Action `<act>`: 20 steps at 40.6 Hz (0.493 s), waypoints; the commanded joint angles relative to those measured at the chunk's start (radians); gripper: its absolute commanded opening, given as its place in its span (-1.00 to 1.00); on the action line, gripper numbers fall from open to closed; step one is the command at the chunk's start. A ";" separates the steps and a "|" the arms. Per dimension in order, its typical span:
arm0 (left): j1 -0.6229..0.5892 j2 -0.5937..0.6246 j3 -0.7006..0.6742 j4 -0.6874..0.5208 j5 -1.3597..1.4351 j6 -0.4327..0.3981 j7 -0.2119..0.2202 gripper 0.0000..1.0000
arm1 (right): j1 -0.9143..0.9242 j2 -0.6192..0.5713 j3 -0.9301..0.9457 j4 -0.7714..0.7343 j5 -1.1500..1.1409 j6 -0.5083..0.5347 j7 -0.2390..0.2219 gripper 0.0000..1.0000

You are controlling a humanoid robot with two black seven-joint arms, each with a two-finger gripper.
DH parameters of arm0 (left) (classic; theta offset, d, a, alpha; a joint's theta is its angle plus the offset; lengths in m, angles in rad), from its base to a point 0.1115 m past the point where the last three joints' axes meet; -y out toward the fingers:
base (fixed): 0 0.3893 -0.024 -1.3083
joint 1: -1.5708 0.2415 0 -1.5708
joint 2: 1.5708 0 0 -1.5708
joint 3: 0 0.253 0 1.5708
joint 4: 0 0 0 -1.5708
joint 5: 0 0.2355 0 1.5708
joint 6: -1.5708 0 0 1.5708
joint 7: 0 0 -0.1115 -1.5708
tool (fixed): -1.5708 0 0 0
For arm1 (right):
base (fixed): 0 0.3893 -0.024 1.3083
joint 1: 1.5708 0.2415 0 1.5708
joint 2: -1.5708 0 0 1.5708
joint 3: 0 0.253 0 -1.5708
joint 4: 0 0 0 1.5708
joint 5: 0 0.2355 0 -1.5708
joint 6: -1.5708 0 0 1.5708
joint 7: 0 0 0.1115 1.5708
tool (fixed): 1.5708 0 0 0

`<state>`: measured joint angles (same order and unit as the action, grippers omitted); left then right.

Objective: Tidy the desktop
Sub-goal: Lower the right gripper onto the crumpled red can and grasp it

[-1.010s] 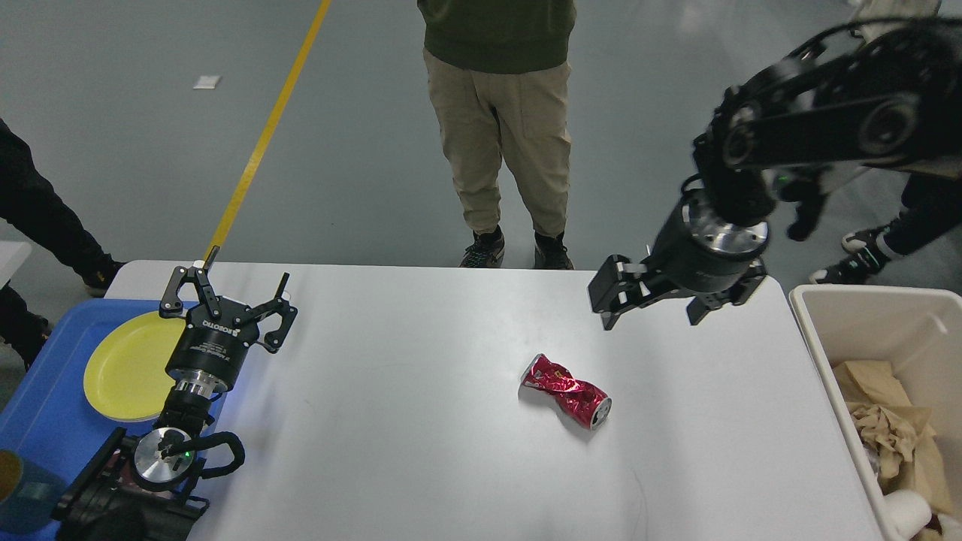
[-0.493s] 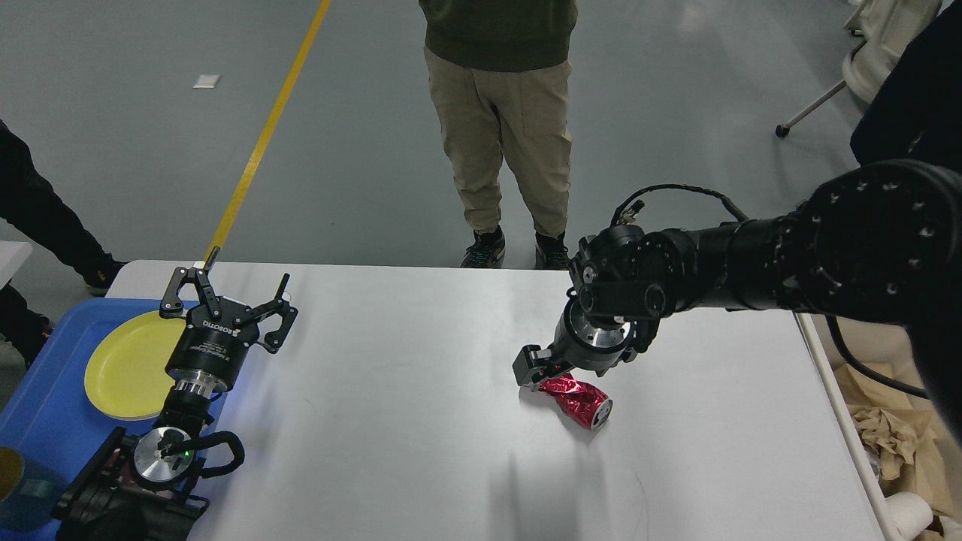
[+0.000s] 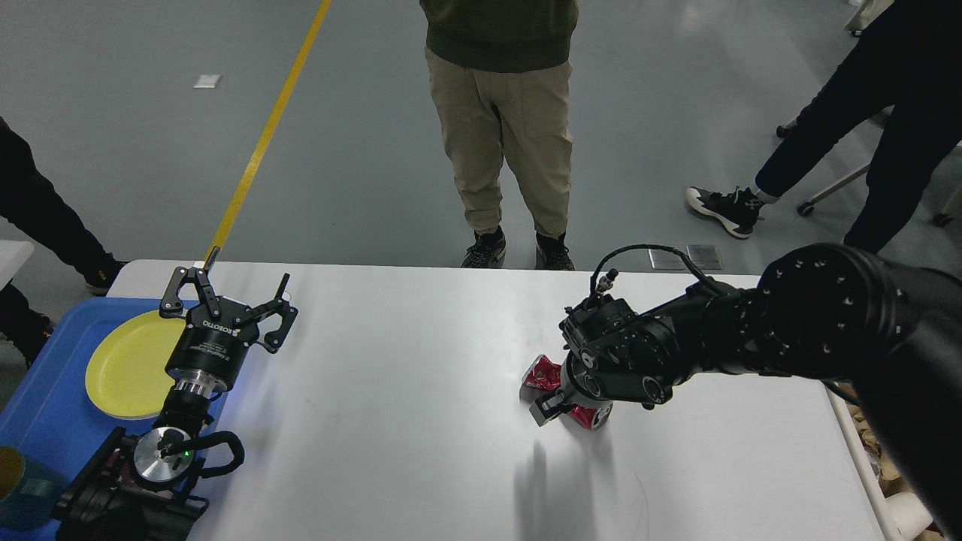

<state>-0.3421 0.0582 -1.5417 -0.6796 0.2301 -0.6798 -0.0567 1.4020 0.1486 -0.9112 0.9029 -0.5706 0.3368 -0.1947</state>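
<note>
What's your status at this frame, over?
Right gripper down over crushed red can on desktop, grasp unconfirmed. Left gripper open, empty, beside yellow plate. Nothing blocking.

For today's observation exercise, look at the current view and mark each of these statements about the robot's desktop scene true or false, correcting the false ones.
1. The left gripper is open. True.
2. A crushed red can lies on the desktop. True.
3. The yellow plate sits on the white tabletop. False: it lies in the blue tray.
4. The right gripper hangs high above the can. False: it is down at the can, though its jaws cannot be told apart.
5. The left gripper holds a cup. False: it holds nothing.
</note>
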 commanded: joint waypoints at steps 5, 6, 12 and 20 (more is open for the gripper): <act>0.000 0.000 0.000 0.000 0.000 0.000 0.000 0.92 | -0.086 0.002 -0.012 -0.104 0.000 -0.030 -0.002 0.83; 0.000 0.000 0.000 0.000 0.000 0.000 0.000 0.92 | -0.090 0.002 -0.012 -0.105 0.000 -0.030 -0.002 0.84; 0.000 -0.001 0.000 0.000 0.000 0.000 0.000 0.92 | -0.110 0.000 -0.012 -0.107 0.003 -0.032 -0.002 0.87; 0.000 -0.001 0.000 0.000 0.000 0.000 0.000 0.92 | -0.120 0.003 -0.008 -0.108 0.011 -0.033 -0.003 0.88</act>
<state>-0.3421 0.0571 -1.5417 -0.6796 0.2301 -0.6793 -0.0567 1.2911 0.1495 -0.9217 0.7944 -0.5658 0.3044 -0.1972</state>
